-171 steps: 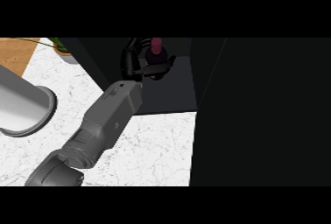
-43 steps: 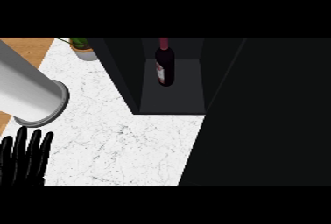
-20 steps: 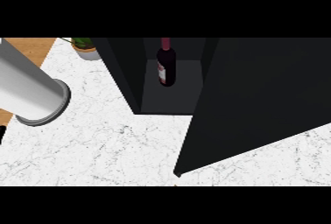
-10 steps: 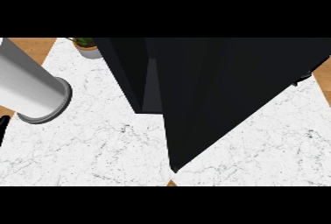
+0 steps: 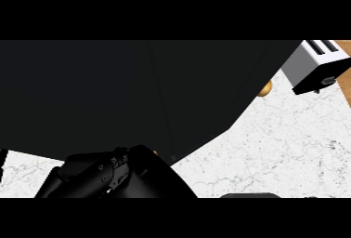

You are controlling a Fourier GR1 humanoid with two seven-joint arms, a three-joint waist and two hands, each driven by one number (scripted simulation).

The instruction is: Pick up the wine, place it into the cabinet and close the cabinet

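At lower left the right hand (image 5: 103,175) is seen against the cabinet (image 5: 123,93). Whether it is spread or curled cannot be told, black on black. The wine is not shown and is judged to be hidden behind the dark door. If the door is pushed unevenly, it may be left ajar. Further right, the toaster (image 5: 312,65) on the counter (image 5: 288,139) could be brushed by a wide swing.

Matt black cabinet (image 5: 103,93), white marbled counter (image 5: 288,139)
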